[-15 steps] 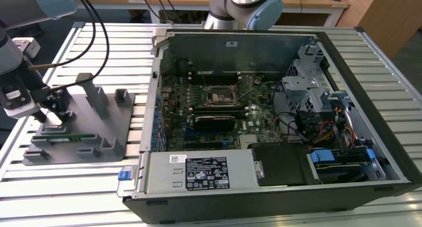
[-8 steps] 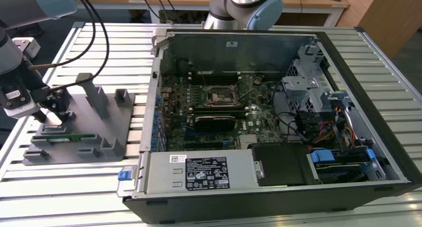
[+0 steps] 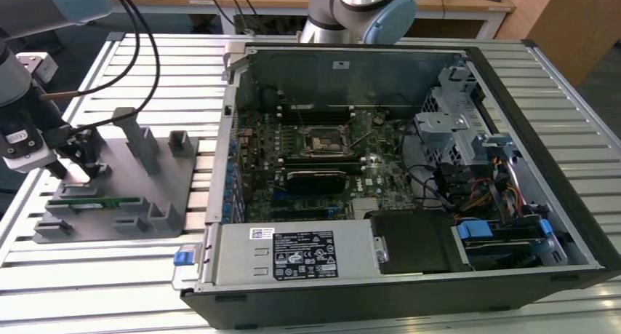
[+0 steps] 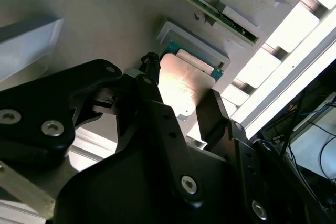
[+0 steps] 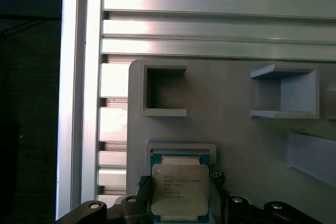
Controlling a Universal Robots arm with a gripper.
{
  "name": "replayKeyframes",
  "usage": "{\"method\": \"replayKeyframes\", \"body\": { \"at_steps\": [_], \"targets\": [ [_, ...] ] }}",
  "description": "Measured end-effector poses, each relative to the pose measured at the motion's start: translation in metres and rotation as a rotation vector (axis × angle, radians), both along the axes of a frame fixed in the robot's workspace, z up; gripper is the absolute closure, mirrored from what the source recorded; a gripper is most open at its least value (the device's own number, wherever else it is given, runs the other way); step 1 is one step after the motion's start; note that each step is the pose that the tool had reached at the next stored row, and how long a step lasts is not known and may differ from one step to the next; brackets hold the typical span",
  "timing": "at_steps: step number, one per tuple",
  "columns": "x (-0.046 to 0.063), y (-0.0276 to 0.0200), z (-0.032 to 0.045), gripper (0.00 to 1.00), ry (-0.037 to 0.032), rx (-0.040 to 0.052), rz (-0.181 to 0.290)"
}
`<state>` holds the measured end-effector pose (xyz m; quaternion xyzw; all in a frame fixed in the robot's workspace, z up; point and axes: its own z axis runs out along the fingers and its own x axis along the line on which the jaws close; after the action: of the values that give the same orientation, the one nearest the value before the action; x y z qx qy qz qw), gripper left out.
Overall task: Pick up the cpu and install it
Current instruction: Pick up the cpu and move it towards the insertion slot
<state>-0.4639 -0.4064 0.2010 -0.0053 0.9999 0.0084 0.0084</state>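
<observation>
the gripper (image 5: 181, 179) stood directly over the cpu (image 5: 180, 195) in its grey tray (image 5: 236, 140) nest, jaws narrowed against two opposite edges, gripping it.

gripper (image 5: 181, 178) low, straight down

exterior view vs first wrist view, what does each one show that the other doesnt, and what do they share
The exterior view gives the open computer case with its black socket, and the green memory stick on the grey fixture plate. The first wrist view gives the cpu close up, lying in its square nest with the gripper right at it. Both share that plate and the slatted table.
</observation>
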Motion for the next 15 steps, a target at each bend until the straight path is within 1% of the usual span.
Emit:
{"method": "replayKeyframes", "body": {
  "at_steps": [4,15],
  "targets": [
    [0.0000,0.0000,0.0022,0.47,-0.0002,0.0001,0.000],
    [0.0000,0.0001,0.0050,0.47,-0.0001,0.0000,0.000]
  ]
}}
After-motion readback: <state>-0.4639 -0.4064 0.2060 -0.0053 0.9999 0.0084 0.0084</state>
